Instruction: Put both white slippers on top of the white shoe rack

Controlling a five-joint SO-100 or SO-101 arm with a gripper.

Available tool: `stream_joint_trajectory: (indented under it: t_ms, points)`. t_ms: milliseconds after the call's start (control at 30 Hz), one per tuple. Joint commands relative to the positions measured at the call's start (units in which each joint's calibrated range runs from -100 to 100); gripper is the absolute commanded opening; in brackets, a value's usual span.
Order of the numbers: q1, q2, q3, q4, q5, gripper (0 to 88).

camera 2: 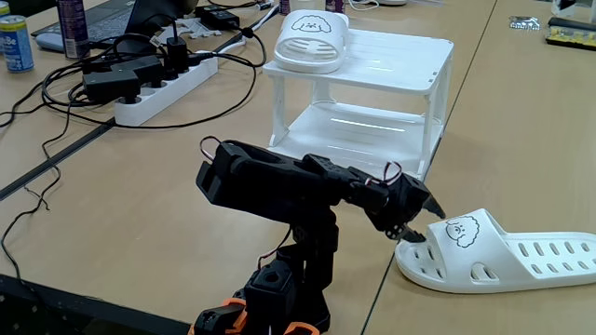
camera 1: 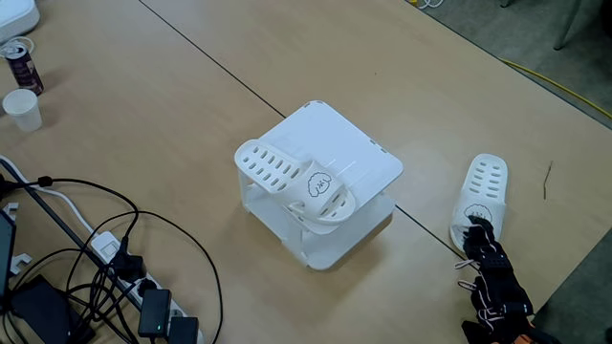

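**Jaws at toe of second slipper; first slipper on rack**

My jaws (camera 2: 416,226) sit at the toe end of the slipper on the surface (camera 2: 521,121), with the black fingertips (camera 2: 430,207) right at the edge of the toe strap, beside the cartoon face. The fingers stand slightly parted. I cannot tell whether they touch the slipper or have any grip on it. In a fixed view my jaws (camera 1: 475,227) appear as a dark cluster at the near end of that same slipper.

Slipper on the surface (camera 2: 503,258): lying flat, sole down, slot holes up, well apart from the rack. In a fixed view it (camera 1: 483,196) lies to the right of the rack, close to the surface's edge.

Slipper on the rack (camera 1: 298,186): resting on the top tier, toward its front-left side, toe with the face drawing overhanging the front edge a little. In a fixed view it (camera 2: 311,42) sits at the top's left corner.

Rack (camera 1: 349,153): upright on the surface, two tiers, lower tier bare as far as visible (camera 2: 372,130).

Also noted: a power strip (camera 2: 163,88) with tangled black cables left of the rack, a paper cup (camera 1: 22,108) and a can (camera 1: 21,62) at the far left corner.
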State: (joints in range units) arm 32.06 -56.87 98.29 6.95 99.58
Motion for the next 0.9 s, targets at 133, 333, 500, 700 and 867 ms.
stream_joint_trajectory:
  t_ms: [133,333,500,700,867]
  points:
    - [0.6,0.5,-0.1,-0.5,0.4,17.3]
    - [1.0,0.6,-0.6,-2.3,0.4,17.5]
    - [4.3,4.4,-1.3,-7.6,0.4,17.5]
    - [5.8,11.0,-1.6,-17.7,0.4,17.6]
    - [5.6,13.8,-1.1,-23.9,0.4,17.6]
